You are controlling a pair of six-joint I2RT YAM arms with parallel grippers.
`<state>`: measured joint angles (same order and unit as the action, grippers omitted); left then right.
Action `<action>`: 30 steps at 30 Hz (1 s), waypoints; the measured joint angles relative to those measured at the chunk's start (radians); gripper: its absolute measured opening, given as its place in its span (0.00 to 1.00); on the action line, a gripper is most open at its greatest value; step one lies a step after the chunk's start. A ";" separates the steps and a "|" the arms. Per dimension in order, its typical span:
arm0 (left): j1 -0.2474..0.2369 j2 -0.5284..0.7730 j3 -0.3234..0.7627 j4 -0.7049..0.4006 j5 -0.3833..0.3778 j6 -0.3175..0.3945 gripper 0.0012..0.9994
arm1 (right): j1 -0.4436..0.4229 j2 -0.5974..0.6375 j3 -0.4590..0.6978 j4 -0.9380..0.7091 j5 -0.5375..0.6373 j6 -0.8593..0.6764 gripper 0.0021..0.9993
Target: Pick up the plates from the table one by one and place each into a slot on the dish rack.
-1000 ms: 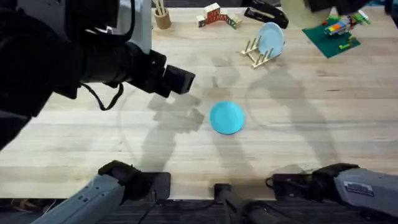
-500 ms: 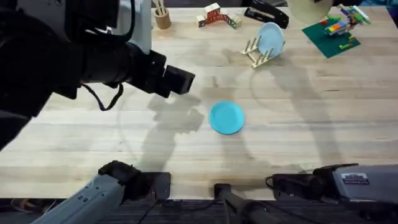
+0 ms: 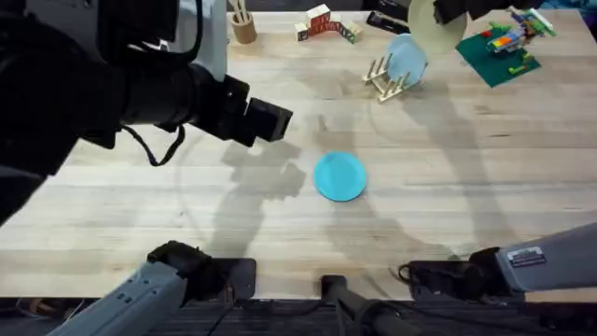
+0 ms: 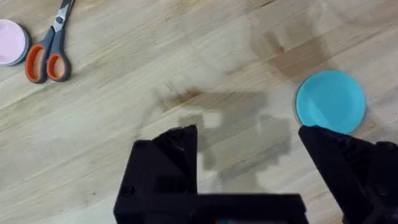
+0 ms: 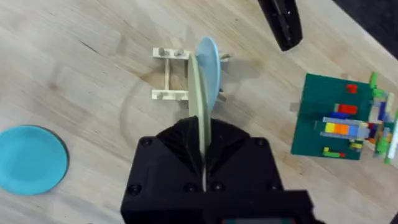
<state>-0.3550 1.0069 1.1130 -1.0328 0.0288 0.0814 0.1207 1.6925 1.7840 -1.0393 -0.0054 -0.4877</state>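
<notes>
While the right end effector [image 5: 202, 163] grips the cream plate [image 5: 198, 127] on edge above the dish rack [image 5: 171, 74] near the counter's [image 3: 485, 159] far edge, a sky-blue plate [image 3: 405, 58] already stands in the rack. I judge one task plate nearly slotted. The turquoise plate [image 3: 340, 176] lies flat mid-counter with open wood all round. The left end effector [image 4: 249, 165] hangs spread and empty above the counter, the turquoise plate near it.
</notes>
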 joint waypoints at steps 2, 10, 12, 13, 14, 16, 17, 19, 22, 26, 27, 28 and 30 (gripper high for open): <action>0.000 0.000 0.000 0.000 0.000 0.000 1.00 | 0.000 0.018 0.000 0.004 -0.004 0.000 0.03; 0.000 0.000 0.000 0.000 0.000 0.000 0.99 | -0.001 0.081 0.000 0.025 -0.011 0.000 0.03; 0.000 0.000 0.000 0.000 0.000 0.000 1.00 | -0.002 0.091 0.000 0.033 -0.011 0.000 0.03; 0.000 0.000 0.000 0.000 0.000 0.000 1.00 | -0.002 0.096 0.000 0.040 -0.011 0.000 0.03; 0.000 0.000 0.000 0.000 0.000 0.000 1.00 | -0.002 0.101 0.000 0.046 -0.011 0.000 0.03; 0.000 0.000 0.000 0.000 0.000 0.000 1.00 | -0.002 0.108 0.000 0.058 -0.011 0.000 0.03; 0.000 0.000 0.000 0.000 0.000 0.000 1.00 | -0.002 0.111 0.000 0.063 -0.011 0.000 0.03; 0.000 0.000 0.000 0.000 0.000 0.000 1.00 | -0.002 0.114 0.000 0.068 -0.011 0.000 0.03; 0.000 0.000 0.000 0.000 0.000 0.000 1.00 | -0.002 0.122 0.001 0.071 -0.011 0.000 0.03; 0.000 0.000 0.000 0.000 0.000 0.000 1.00 | -0.002 0.143 0.001 0.077 -0.011 0.000 0.03; 0.000 0.000 0.000 0.000 0.000 0.000 1.00 | -0.002 0.150 0.001 0.082 -0.011 0.000 0.03; 0.000 0.000 0.000 0.000 0.000 0.000 1.00 | -0.002 0.158 0.001 0.088 -0.011 0.000 0.03; 0.000 0.000 0.000 0.000 0.000 0.000 1.00 | -0.002 0.173 0.001 0.097 -0.015 0.000 0.03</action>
<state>-0.3550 1.0069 1.1130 -1.0328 0.0288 0.0814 0.1192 1.8653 1.7851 -0.9424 -0.0209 -0.4877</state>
